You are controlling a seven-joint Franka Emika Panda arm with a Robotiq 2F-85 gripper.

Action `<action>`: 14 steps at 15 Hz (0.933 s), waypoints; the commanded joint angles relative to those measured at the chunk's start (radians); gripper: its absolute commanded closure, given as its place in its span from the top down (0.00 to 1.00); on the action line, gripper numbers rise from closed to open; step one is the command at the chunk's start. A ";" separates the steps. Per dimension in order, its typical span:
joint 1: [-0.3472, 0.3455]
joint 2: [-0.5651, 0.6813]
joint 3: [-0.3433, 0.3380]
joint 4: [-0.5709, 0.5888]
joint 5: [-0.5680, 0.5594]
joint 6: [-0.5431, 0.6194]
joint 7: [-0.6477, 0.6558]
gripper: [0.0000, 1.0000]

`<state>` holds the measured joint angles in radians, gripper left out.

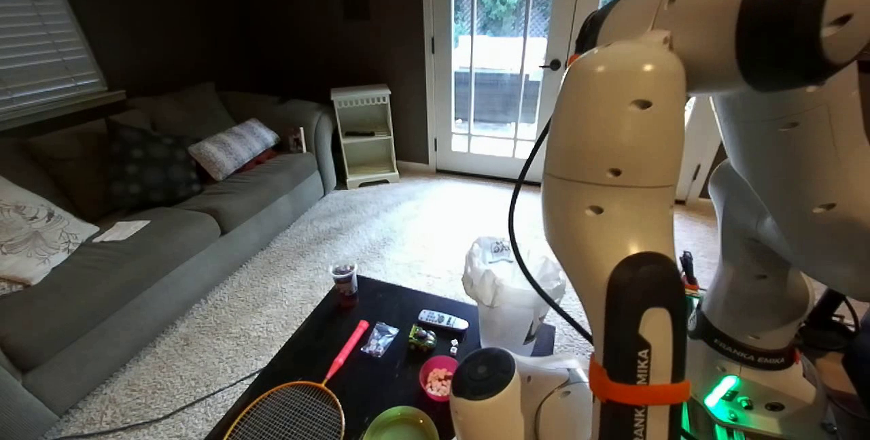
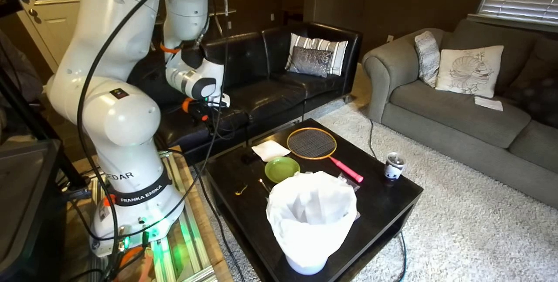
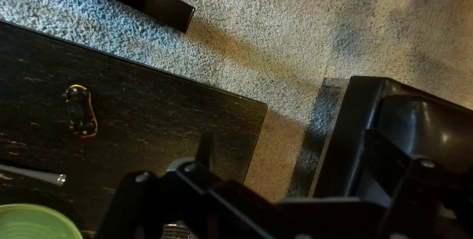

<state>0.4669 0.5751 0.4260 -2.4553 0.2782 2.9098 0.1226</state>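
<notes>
The black, jointed gripper (image 3: 287, 135) hangs near one end of a square-cornered coffee table (image 3: 155, 120) with a black, streaky, wood-like top. Its blade-like fingers (image 3: 204, 154) are spread wide, with the table's corner and pale, shaggy carpet (image 3: 258, 39) visible between them in the wrist view. Well apart from them on the tabletop, a small oblong toy car (image 3: 80, 111) lies upturned, its flat black underside showing and a thin yellow-orange rim curving round it. A slender grey rod (image 3: 35, 174) with a clear, glinting tip lies between the car and a round, smooth green plate (image 3: 35, 226) with a raised rim.

In an exterior view, a soft, squarish white sheet (image 2: 269, 149) lies just beside the plate, near a racket (image 2: 311, 144) with an orange oval frame, dark mesh and pink handle. A round white bin (image 2: 306, 266) lined with crinkled plastic (image 2: 305, 234) stands on the table. A magenta bowl (image 1: 440, 362) of small, pale, lumpy pieces (image 1: 439, 381) sits near the plate, and a clear cup (image 1: 345, 283) with dark red contents stands near a corner. Behind the gripper stretches a glossy black leather sofa (image 2: 279, 96)
</notes>
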 commanded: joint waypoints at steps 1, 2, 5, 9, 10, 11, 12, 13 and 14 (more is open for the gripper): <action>0.023 0.209 -0.055 0.115 -0.103 0.128 -0.038 1.00; 0.045 0.256 -0.084 0.147 -0.136 0.162 -0.043 1.00; 0.123 0.372 -0.177 0.249 -0.200 0.226 -0.030 1.00; 0.098 0.381 -0.165 0.245 -0.201 0.214 -0.020 1.00; 0.098 0.395 -0.165 0.259 -0.202 0.216 -0.021 1.00; 0.098 0.401 -0.166 0.266 -0.202 0.216 -0.022 1.00; 0.098 0.402 -0.166 0.269 -0.202 0.216 -0.022 1.00; 0.111 0.405 -0.183 0.275 -0.200 0.217 -0.016 1.00; 0.114 0.413 -0.194 0.288 -0.204 0.196 -0.020 1.00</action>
<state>0.5683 0.9763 0.2579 -2.1865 0.0955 3.1272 0.0861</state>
